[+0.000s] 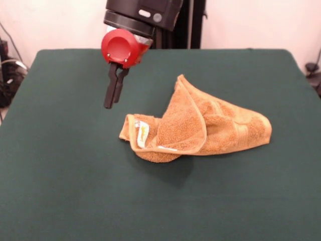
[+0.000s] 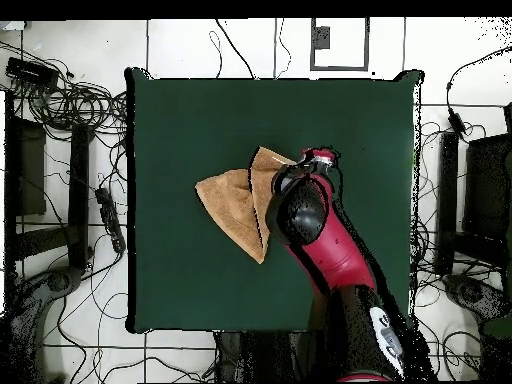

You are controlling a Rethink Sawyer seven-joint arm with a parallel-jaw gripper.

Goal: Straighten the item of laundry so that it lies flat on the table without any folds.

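While you look across from the front, you see the orange-tan towel (image 1: pixel 200 128) lying crumpled near the middle of the dark green surface (image 1: pixel 60 191), bunched into a long lump with one corner flap folded up and over the rest. A white label (image 1: pixel 143 134) shows at the end of the lump toward the picture's left, and you can follow a woven edge band curving along the fold, but the underside layers are tucked out of sight. The tool (image 1: pixel 113 98) hangs above the surface, apart from the towel and to the picture's left of it, with its two dark fingers (image 1: pixel 109 93) pressed together and nothing between them. The black arm (image 1: pixel 143 12) above its red housing is cut off by the top edge. From overhead, the towel (image 2: pixel 235 205) shows only as a folded, roughly triangular patch, and the red arm (image 2: pixel 330 240) covers the side of it nearest the robot, so you cannot see the fingers or that part of the cloth there.
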